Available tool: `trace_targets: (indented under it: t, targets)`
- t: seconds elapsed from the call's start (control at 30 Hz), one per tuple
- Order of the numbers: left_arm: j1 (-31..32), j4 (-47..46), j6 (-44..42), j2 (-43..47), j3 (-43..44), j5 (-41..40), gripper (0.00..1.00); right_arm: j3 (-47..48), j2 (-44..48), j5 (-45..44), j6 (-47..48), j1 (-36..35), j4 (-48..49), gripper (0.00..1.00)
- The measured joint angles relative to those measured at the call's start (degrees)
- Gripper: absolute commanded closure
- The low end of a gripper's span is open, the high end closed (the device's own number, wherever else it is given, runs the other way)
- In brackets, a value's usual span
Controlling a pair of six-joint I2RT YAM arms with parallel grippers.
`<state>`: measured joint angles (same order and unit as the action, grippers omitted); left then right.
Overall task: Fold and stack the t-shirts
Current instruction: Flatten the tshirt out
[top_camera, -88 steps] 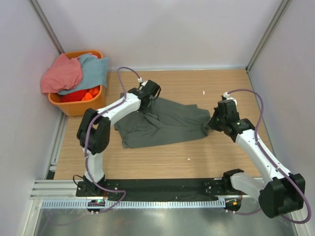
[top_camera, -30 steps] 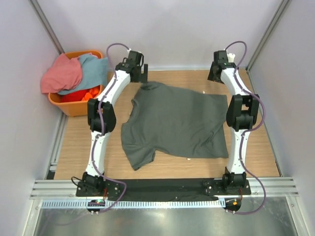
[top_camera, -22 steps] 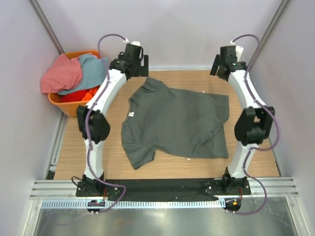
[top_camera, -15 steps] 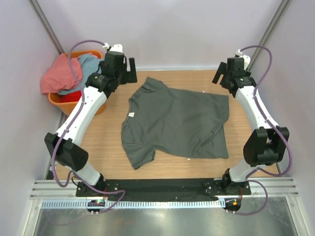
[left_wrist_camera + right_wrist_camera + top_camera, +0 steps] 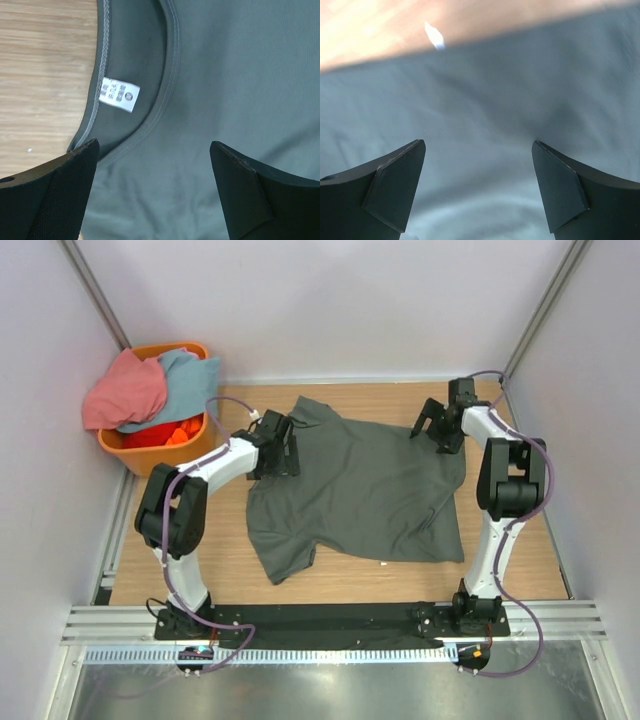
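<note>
- The left gripper is spread wide and empty. It sits over the neck end of the dark grey t-shirt.
- In the wrist view the left fingers frame the collar. One is at the edge where cloth meets wood, the other is over the body of the shirt.
- The small white neck label sits inside the collar, just beyond the fingers. Its print is too small to read.
- I can't tell whether those fingertips press on the cloth or hang just above it.
- The right gripper is also wide apart with nothing in it. It is at the far right edge of the same shirt.
- The right fingers have grey cloth between them. That view is blurred, so contact can't be judged.
- A white speck lies on the wood just past the shirt's edge.
- The grey shirt lies spread out flat in the middle of the table. Its neck is at the left and one sleeve points to the near side.
- The far-left sleeve shows beyond the left gripper, which covers the collar in the top view.
- A pink t-shirt and a light blue t-shirt are heaped in the orange basket at the far left.
- Something bright orange lies under them, but it is hard to make out.
</note>
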<state>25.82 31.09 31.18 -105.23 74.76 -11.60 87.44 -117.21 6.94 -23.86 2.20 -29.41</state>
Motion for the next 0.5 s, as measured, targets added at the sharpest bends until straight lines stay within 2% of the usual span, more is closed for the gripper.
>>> trace_targets:
  t: [0.5]
  targets:
    - [-1.84,-4.35,5.14,-2.93,-4.55,-3.26,0.08,29.35,-20.90,2.73,-1.88,-2.14,-1.16,0.08]
